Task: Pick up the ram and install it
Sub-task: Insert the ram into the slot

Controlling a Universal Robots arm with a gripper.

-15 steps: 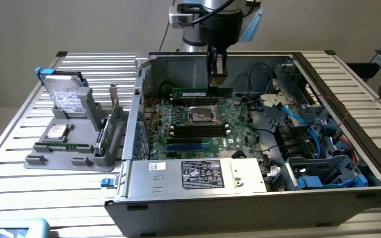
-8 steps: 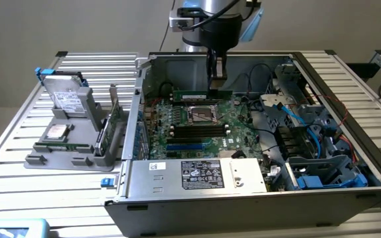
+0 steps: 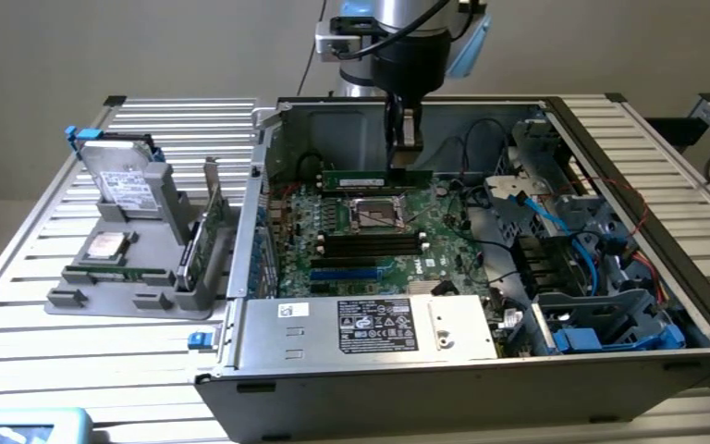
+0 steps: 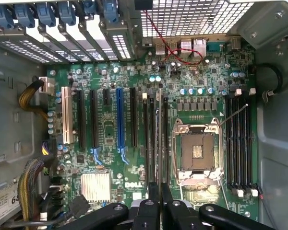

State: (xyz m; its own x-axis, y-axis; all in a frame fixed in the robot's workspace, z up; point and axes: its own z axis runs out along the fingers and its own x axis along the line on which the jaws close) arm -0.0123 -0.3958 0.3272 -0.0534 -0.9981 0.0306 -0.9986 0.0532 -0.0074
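The ram (image 3: 368, 178) is a long, thin green stick hanging level inside the open computer case, above the memory slots on the near side of the CPU socket (image 3: 377, 215). My gripper (image 3: 402, 163) comes down from above and is shut on the stick near its end on the exterior view's right. In the wrist view the ram (image 4: 159, 139) shows edge-on as a thin line running out from my gripper (image 4: 160, 203), between the expansion slots and the CPU socket (image 4: 197, 151). The black memory slots (image 4: 240, 143) lie on both sides of that socket.
A grey tray (image 3: 84, 301) at the exterior view's left holds a silver hard drive (image 3: 127, 180), a CPU (image 3: 106, 245) and an upright green card (image 3: 207, 236). The power supply (image 3: 368, 324) fills the case's near side. Cables and blue drive bays (image 3: 590, 277) crowd the right.
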